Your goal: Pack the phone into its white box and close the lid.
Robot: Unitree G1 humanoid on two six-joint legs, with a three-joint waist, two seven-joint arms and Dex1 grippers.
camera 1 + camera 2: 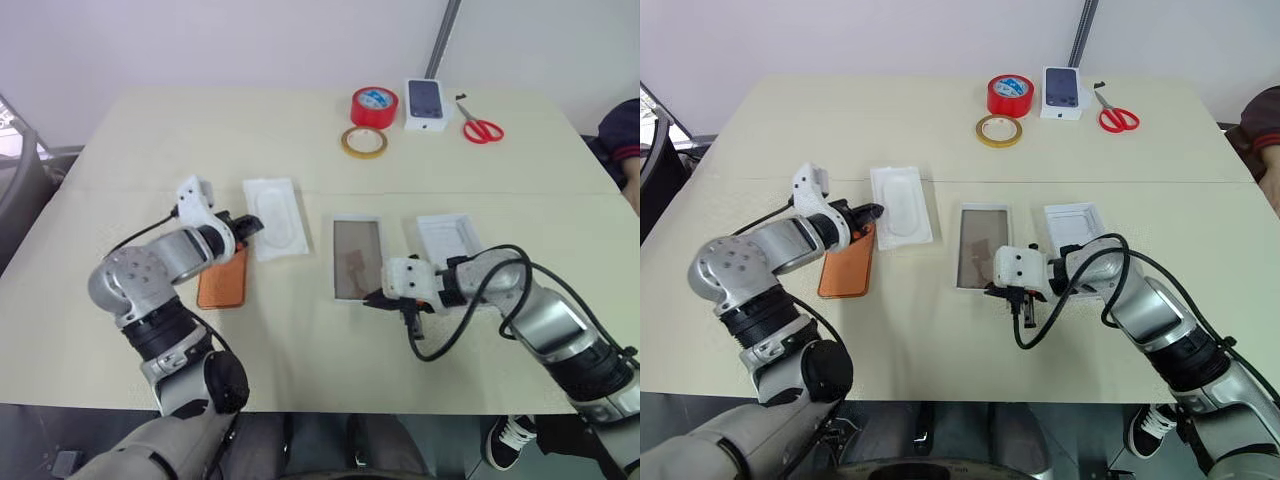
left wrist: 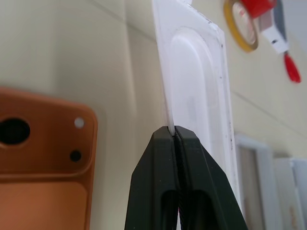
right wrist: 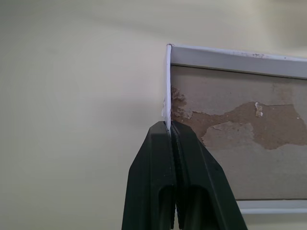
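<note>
Left eye view: phone (image 1: 222, 280) unpacked on desk (image 1: 150, 140); left gripper (image 1: 252, 226) pinches the insert tray (image 1: 272, 217), right gripper (image 1: 374, 298) pinches the white box (image 1: 357, 259) rim; packing, lid remain.

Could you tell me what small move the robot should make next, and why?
Probably carry the white insert with the left gripper over the white box. Its fingers pinch the insert's edge, while the right gripper clamps the box's wall, steadying it. The phone lies unpacked on the table.
</note>
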